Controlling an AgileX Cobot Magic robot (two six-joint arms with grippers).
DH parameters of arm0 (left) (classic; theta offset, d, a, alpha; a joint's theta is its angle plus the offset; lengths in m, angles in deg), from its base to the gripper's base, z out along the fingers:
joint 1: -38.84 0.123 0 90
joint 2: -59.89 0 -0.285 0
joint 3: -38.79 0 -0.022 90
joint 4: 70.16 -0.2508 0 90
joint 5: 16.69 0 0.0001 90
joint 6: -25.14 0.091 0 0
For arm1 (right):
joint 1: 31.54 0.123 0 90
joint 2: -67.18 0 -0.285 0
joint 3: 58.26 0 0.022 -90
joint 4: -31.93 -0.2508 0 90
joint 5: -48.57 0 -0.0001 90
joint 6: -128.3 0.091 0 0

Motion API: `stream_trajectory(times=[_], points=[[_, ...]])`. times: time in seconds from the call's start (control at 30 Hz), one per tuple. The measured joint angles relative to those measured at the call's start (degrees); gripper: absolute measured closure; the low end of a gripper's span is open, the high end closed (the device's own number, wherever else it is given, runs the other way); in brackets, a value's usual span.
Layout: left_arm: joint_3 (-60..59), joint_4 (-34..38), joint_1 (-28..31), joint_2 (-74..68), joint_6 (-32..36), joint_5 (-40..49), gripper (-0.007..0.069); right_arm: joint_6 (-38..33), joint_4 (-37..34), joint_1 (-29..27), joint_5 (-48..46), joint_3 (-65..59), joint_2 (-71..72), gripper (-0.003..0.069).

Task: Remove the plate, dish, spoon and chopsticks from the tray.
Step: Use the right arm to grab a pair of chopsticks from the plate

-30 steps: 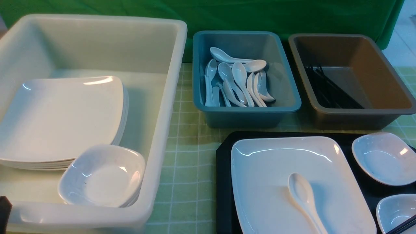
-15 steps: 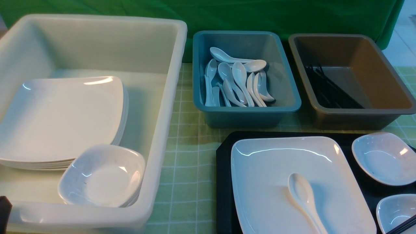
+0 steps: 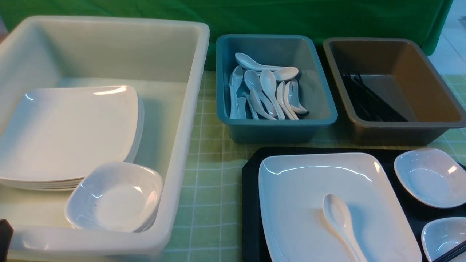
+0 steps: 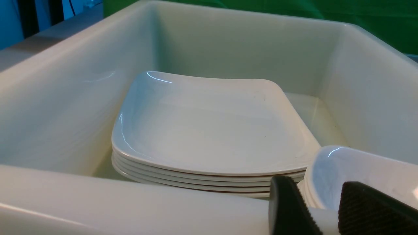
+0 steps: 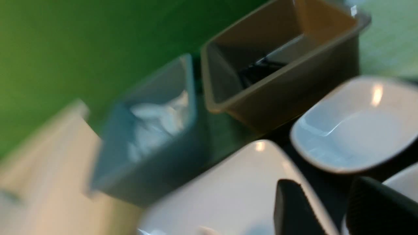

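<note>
Nothing has shifted in the front view: the spoon (image 3: 340, 225) lies on the plate (image 3: 309, 182) on the tray (image 3: 251, 203), handle toward the tray's near edge, closest to the right hand (image 5: 326, 199), fingers apart and empty.

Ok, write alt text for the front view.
A black tray holds a white plate with a spoon on it, plus two small dishes. Nearby: a white tub of plates, a blue tub of spoons, a brown tub of black sticks.

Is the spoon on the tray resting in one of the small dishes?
No, the soup spoon lies on the large white plate, which sits on the black tray.
</note>
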Motion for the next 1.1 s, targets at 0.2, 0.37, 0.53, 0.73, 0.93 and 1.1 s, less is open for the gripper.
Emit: stream_trajectory(times=[0.2, 0.37, 0.53, 0.73, 0.93, 1.1], points=[[0.0, 0.0, 0.0, 0.0, 0.0, 0.0, 0.0403, 11.9, -1.5, 0.0, 1.3, 0.0, 0.0, 0.0417], [0.0, 0.0, 0.0, 0.0, -0.2, 0.0, 0.0403, 10.8, -1.5, 1.1, 5.4, 1.4, -0.1, 0.0526], [0.0, 0.0, 0.0, 0.0, -0.1, 0.0, 0.0403, 0.2, 2.8, 1.7, -5.5, 15.2, -9.5, 0.0635], [0.0, 0.0, 0.0, 0.0, -0.1, 0.0, 0.0403, -2.9, 13.8, 1.7, -28.1, 29.5, -31.6, 0.061], [0.0, 0.0, 0.0, 0.0, -0.1, 0.0, 0.0403, -2.0, 15.3, 1.7, -31.0, 32.0, -54.6, 0.0502], [0.0, 0.0, 0.0, 0.0, -0.1, -0.1, 0.0403, -1.6, 15.5, 1.7, -30.7, 37.5, -68.8, 0.0375]])
